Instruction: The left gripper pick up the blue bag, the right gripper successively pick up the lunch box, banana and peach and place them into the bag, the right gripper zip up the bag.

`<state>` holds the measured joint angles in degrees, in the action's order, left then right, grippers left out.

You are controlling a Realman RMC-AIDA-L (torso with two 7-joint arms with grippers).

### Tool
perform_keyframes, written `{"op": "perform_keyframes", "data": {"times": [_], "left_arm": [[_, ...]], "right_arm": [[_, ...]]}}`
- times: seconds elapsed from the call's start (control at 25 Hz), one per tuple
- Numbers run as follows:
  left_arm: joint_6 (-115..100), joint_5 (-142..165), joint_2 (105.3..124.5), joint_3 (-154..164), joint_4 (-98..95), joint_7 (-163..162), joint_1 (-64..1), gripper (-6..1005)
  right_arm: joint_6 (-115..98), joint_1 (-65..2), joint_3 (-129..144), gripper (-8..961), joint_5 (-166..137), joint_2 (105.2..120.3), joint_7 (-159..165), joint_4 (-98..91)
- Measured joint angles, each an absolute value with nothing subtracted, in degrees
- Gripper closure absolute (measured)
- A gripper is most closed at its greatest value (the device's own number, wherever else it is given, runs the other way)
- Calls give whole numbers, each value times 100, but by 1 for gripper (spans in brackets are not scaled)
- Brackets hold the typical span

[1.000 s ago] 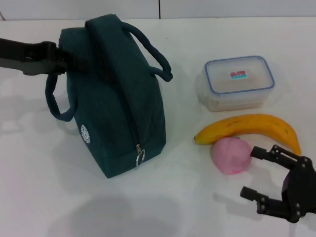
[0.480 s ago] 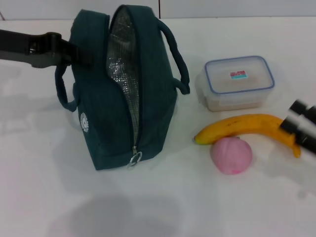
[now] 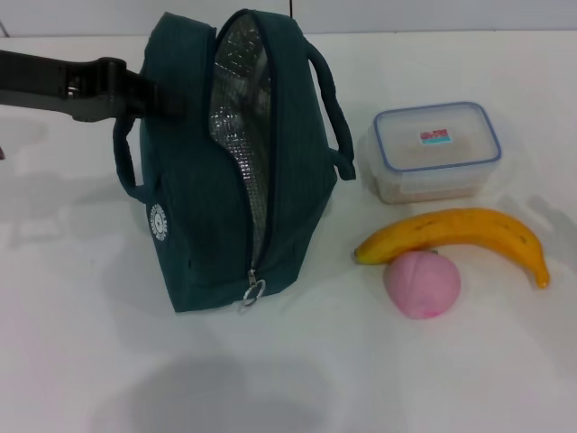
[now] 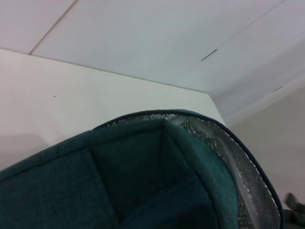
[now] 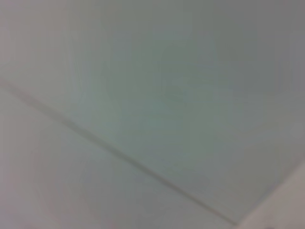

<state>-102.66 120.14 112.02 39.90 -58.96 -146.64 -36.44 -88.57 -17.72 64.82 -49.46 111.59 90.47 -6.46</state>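
A dark teal blue bag stands upright on the white table, left of centre, its zipper open and silver foil lining showing. The left gripper reaches in from the left and meets the bag's upper left side; whether its jaws are closed cannot be told. To the right, close beside the bag, sits the lunch box. Nearer lies the banana, with the peach touching its near edge. The right gripper is out of view.

Black left arm, rounded glossy housing, dark claw end
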Motion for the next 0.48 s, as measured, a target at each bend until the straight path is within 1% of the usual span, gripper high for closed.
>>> {"op": "perform_keyframes", "data": {"times": [0.32,0.4,0.48], "left_arm": [[-10265,11982,11214,3990,-5897,-14594,-3652,961],[-10265,11931,11214,3990,-5897,-14586,-3655,960],[-10265,11897,11214,3990,-5898,-14579,-3657,960]], "right_arm": [[-7565,-2110,6417,222,-4933,11459,9279,-672],[-7381,-2238,6425,224,-4936,11508,9283,-674],[-7223,-2388,6447,225,-4954,11525,9285,-659]]}}
